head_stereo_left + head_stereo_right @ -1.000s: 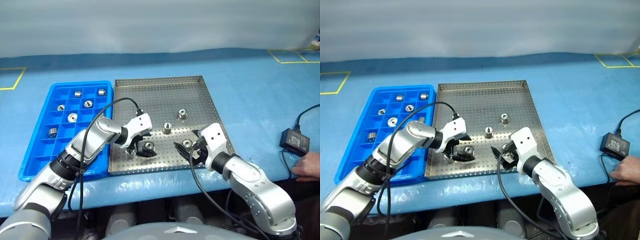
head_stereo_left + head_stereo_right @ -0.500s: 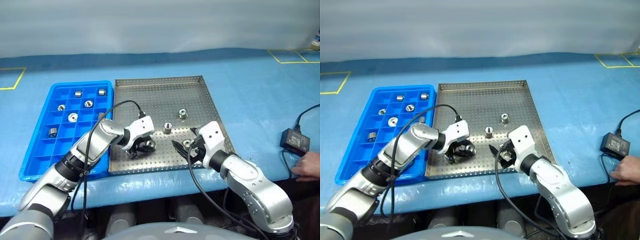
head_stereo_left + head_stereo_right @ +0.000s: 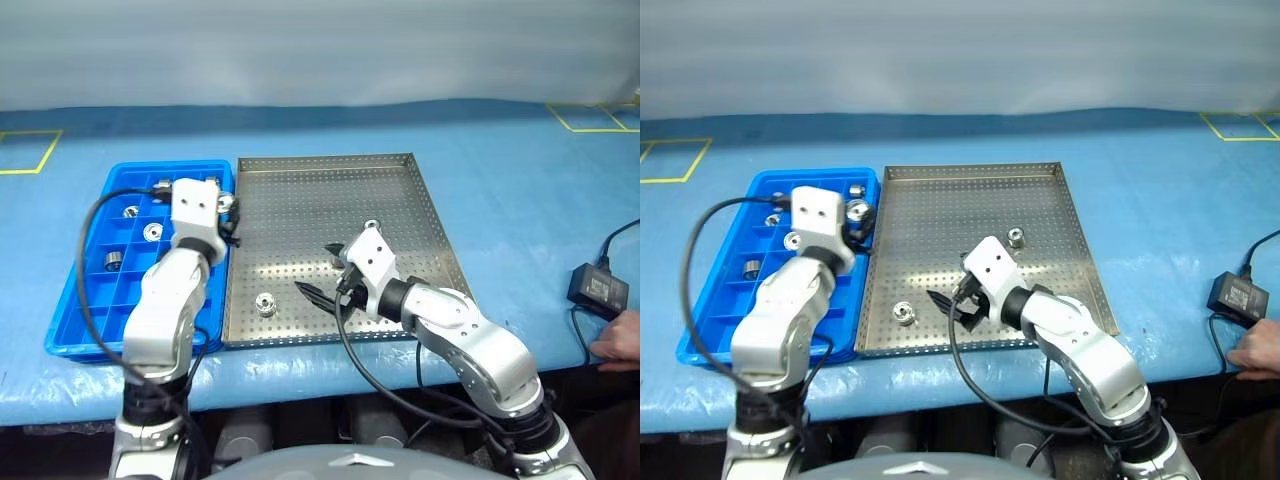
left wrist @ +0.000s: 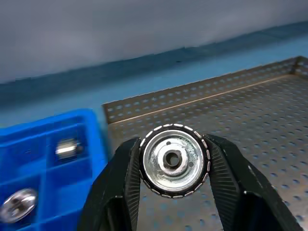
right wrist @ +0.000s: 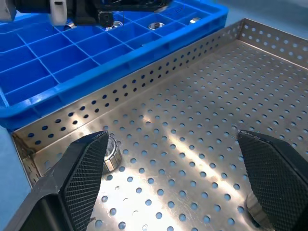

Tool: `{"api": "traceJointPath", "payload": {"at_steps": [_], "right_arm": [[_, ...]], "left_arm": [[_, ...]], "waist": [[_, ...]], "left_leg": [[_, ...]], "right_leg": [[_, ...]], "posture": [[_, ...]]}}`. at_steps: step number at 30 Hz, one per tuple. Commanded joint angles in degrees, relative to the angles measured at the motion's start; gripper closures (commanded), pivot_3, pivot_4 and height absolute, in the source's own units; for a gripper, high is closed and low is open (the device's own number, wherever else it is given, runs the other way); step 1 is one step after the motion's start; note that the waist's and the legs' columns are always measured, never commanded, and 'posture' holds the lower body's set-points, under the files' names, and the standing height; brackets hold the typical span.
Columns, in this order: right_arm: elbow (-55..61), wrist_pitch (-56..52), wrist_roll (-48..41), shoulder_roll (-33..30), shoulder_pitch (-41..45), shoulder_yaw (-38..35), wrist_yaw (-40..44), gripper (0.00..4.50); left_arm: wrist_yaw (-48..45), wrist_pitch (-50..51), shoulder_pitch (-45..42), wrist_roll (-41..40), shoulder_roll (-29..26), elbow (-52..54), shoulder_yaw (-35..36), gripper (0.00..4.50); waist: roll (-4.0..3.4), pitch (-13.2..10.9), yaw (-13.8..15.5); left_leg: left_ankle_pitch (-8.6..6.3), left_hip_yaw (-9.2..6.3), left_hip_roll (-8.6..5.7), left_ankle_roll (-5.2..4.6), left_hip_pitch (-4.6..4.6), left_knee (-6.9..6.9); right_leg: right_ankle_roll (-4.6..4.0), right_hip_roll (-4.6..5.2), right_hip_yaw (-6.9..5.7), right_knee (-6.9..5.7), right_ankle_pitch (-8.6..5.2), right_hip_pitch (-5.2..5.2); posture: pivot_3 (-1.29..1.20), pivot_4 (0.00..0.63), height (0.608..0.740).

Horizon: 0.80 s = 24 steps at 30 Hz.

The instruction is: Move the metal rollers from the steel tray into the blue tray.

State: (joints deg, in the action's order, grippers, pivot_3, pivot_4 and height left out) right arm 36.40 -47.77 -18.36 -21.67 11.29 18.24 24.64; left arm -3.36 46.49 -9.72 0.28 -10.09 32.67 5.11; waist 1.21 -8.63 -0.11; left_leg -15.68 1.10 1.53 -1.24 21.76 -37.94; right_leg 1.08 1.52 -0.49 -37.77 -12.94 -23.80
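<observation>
The steel tray (image 3: 330,185) lies in the middle of the blue table, with the blue tray (image 3: 85,320) against its left side. My left gripper (image 4: 173,144) is shut on a metal roller (image 4: 173,161), held level above the seam between the two trays, near the blue tray's far right corner. The same roller (image 3: 858,210) glints there in the head views. My right gripper (image 5: 172,135) stands open low over the steel tray's near half. One loose roller (image 5: 109,154) lies beside its finger; another roller (image 3: 372,226) lies farther back. Several rollers sit in the blue tray's compartments (image 3: 152,231).
A black power adapter (image 3: 598,290) with its cable lies at the table's right edge. A person's hand (image 3: 620,338) rests just beside it. Yellow tape marks (image 3: 30,150) sit at the far corners of the blue table cover.
My left gripper closed on a roller in the steel tray, lifted it and swung left to the blue tray's edge. My right gripper, still open, moved left across the steel tray.
</observation>
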Motion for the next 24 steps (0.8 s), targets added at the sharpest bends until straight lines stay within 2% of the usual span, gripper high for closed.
{"api": "traceJointPath", "payload": {"at_steps": [1,10,21,24], "right_arm": [[-0.5,2.2,-0.6,0.5,1.9,1.2,2.3,0.0],[-4.1,5.5,-0.8,1.2,3.6,4.0,7.1,0.0],[-3.9,5.5,-0.2,1.9,2.4,4.2,7.3,0.0],[-3.4,5.2,-0.2,2.0,1.6,3.7,6.5,0.0]], "left_arm": [[4.4,1.6,3.9,4.1,-0.3,7.8,3.1,2.77],[10.2,6.3,12.3,8.7,3.7,11.1,5.8,2.77],[13.0,14.0,12.5,10.6,7.9,10.4,7.2,2.77],[12.7,13.9,11.2,10.2,8.3,10.3,7.6,1.77]], "waist": [[0.0,0.0,0.8],[0.02,0.0,2.8],[0.03,0.0,2.7],[0.03,0.0,2.6]], "left_leg": [[0.0,-0.01,0.0,0.0,0.0,-0.01],[0.01,-0.15,-0.03,0.01,-0.03,-0.06],[0.0,-0.22,0.0,0.0,-0.02,-0.03],[0.0,-0.23,-0.01,0.01,-0.01,-0.03]], "right_leg": [[0.0,0.0,-0.02,0.0,0.0,0.01],[-0.01,0.05,-0.18,0.01,0.0,0.12],[-0.05,0.01,-0.24,0.01,-0.03,0.11],[-0.05,0.02,-0.24,0.01,-0.03,0.11]], "posture": [[0.13,0.15,0.74],[0.17,0.15,0.74],[0.16,0.15,0.74],[0.14,0.15,0.74]]}}
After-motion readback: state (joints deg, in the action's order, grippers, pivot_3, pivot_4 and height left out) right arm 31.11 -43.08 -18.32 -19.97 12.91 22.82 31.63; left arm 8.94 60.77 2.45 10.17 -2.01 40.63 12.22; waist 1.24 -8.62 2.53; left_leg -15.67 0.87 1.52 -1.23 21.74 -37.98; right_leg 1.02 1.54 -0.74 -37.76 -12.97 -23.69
